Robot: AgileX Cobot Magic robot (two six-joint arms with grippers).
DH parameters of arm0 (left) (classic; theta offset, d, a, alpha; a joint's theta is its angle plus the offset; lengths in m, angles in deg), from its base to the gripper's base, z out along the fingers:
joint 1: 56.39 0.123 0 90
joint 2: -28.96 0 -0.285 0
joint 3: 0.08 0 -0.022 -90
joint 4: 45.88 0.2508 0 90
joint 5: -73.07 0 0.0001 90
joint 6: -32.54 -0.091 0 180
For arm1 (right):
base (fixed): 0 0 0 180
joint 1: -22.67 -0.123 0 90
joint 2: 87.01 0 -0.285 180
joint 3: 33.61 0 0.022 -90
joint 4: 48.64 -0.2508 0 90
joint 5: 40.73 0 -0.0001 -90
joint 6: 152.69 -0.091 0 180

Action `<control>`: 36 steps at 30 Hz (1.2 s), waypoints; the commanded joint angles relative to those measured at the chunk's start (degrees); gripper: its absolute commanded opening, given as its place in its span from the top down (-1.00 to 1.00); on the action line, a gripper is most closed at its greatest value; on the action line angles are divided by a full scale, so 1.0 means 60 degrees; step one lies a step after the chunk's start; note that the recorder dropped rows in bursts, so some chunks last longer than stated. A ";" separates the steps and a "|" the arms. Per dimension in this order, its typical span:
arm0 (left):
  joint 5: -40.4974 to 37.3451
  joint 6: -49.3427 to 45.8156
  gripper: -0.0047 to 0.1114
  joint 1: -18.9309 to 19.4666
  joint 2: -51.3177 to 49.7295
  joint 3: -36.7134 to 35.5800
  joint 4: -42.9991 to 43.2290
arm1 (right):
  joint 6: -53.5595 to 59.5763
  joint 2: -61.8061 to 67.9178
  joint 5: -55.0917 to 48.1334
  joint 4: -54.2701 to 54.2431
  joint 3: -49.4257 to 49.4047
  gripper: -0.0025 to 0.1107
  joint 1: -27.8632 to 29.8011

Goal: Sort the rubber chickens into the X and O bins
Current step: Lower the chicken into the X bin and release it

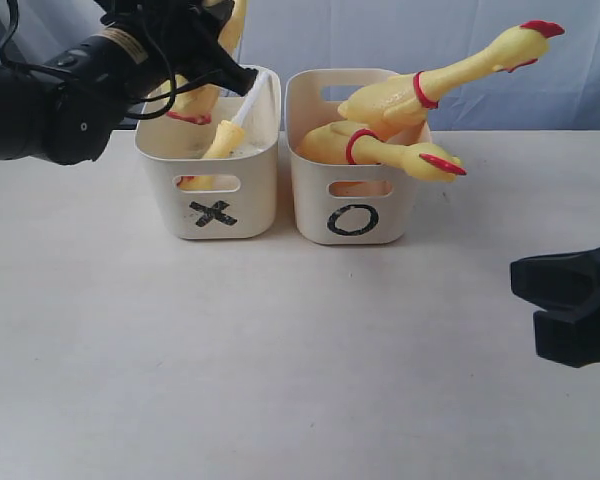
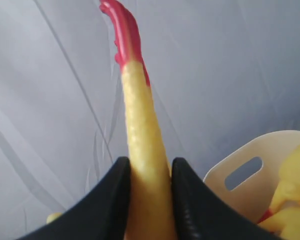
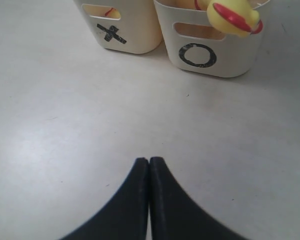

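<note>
My left gripper (image 1: pixel 223 45) hangs above the X bin (image 1: pixel 168 190) and is shut on a rubber chicken (image 1: pixel 198 98) that dangles into it. In the left wrist view both fingers (image 2: pixel 189 200) squeeze its yellow leg (image 2: pixel 140 115), whose red foot points away. More yellow chicken parts (image 1: pixel 223 140) lie inside that bin. The O bin (image 1: pixel 400 200) holds two whole chickens (image 1: pixel 390 100) whose heads and necks stick out to the right. Low at the right edge, my right gripper (image 1: pixel 570 300) is shut and empty, its tips (image 3: pixel 149 162) over bare table, well short of both bins.
The two bins stand side by side at the back of the white table (image 1: pixel 280 360). A grey-blue cloth backdrop (image 1: pixel 380 35) hangs behind them. One chicken head (image 3: pixel 232 17) overhangs the front rim of the O bin (image 3: pixel 230 55).
</note>
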 commanded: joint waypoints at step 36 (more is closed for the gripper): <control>0.0307 0.1075 -0.23 0.0638 -0.1141 0.0178 -0.0151 | 0.0022 -0.0054 0.0011 -0.0119 -0.0051 0.97 0.0017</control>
